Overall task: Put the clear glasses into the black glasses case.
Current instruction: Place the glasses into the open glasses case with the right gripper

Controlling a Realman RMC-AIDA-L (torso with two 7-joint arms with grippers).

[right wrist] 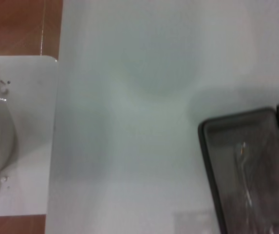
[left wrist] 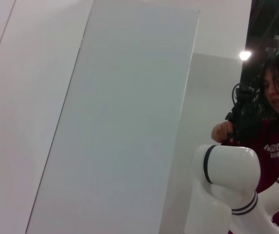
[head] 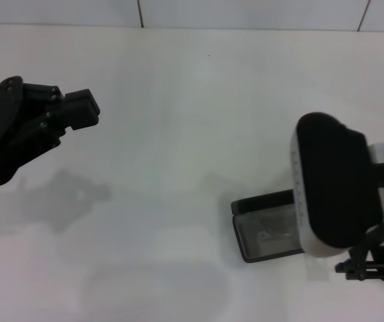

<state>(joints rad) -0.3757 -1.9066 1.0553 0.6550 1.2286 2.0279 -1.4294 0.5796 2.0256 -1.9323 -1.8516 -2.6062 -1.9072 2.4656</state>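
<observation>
I see the black glasses case [head: 269, 228] lying open on the white table [head: 178, 134], the clear glasses [right wrist: 246, 170] faintly visible inside its grey tray. My right gripper [head: 364, 268] hangs beside the case; I cannot tell its finger state. The left gripper [head: 81, 107] hovers well away, fingers together. I'd back off straight up, without nudging the lid

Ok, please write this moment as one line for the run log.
left gripper: raised over table, empty | right arm: above black glasses case | case: open | clear glasses: inside case
</observation>
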